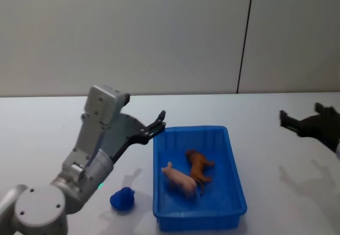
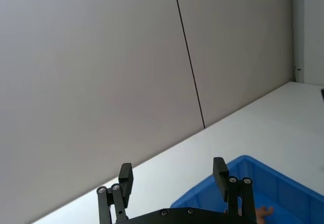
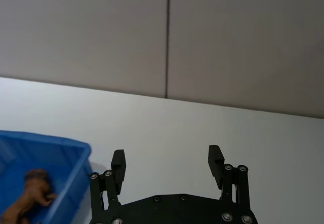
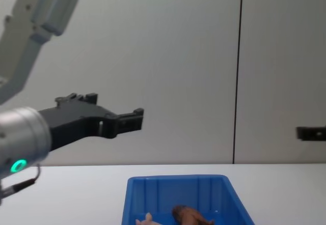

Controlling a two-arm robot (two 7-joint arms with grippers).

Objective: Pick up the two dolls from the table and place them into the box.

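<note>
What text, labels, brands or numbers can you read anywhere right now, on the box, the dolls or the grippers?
None can be read.
The box is plain blue, with no label showing.
The brown doll and pink doll carry no marks.
The left gripper and right gripper show plain black parts, no print.

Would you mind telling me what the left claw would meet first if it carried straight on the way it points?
Probably only the grey wall: the open left claw points level, well above the far left corner of the box, and the way looks free until there, though depth is unclear.
</note>
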